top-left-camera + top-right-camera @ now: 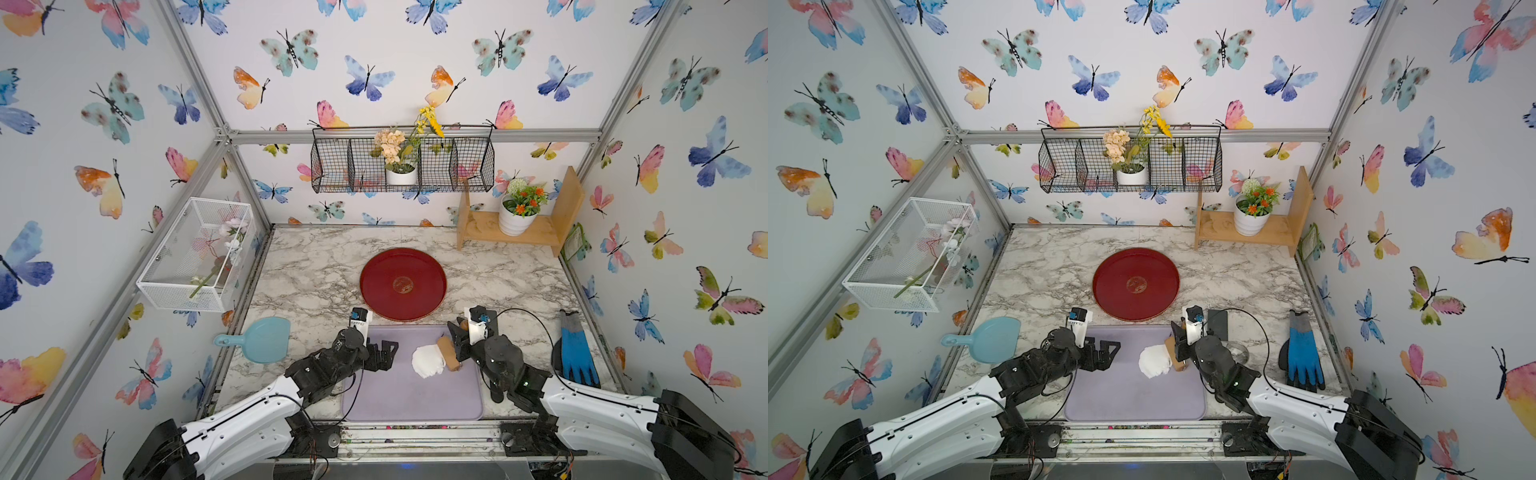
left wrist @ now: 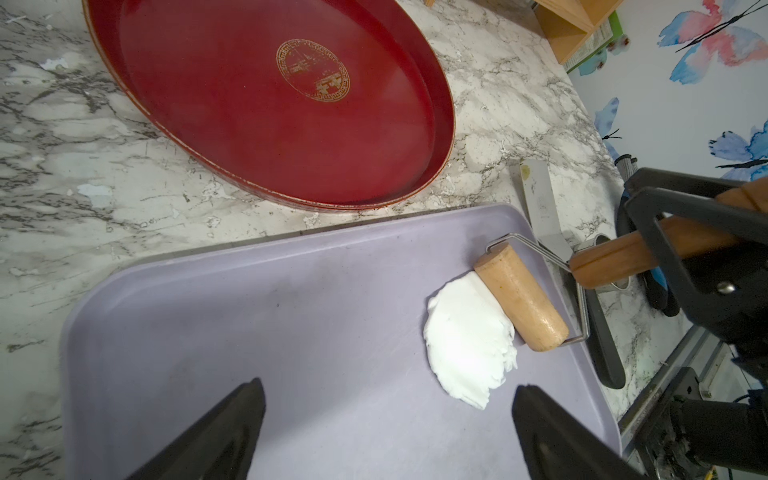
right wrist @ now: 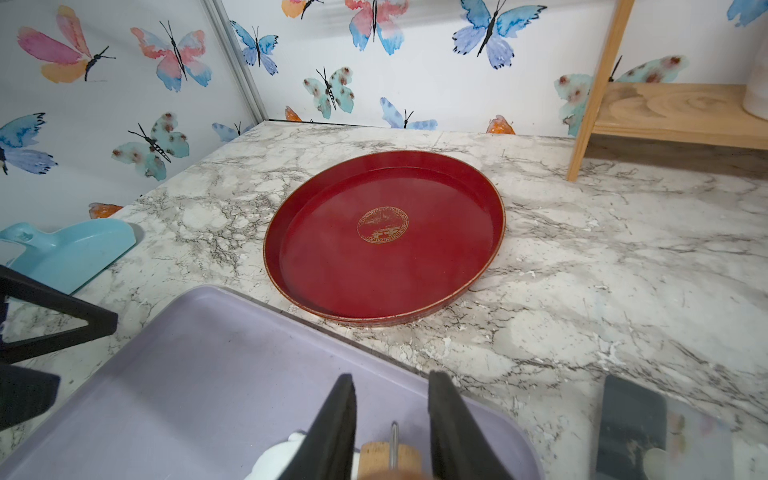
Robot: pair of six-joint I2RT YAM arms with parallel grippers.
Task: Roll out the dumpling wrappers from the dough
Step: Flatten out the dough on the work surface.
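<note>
The dough is a flattened white mass with a ragged edge, lying on the purple tray. The wooden roller's barrel rests on the dough's right edge. My right gripper is shut on the roller's wooden handle. My left gripper hovers open over the tray, left of the dough, holding nothing. No dumpling wrappers are in view. The red tray behind is bare.
A blue dustpan lies left of the purple tray. A blue glove, a grey scraper and a metal ring lie to its right. A wooden shelf with a flower pot stands at the back right.
</note>
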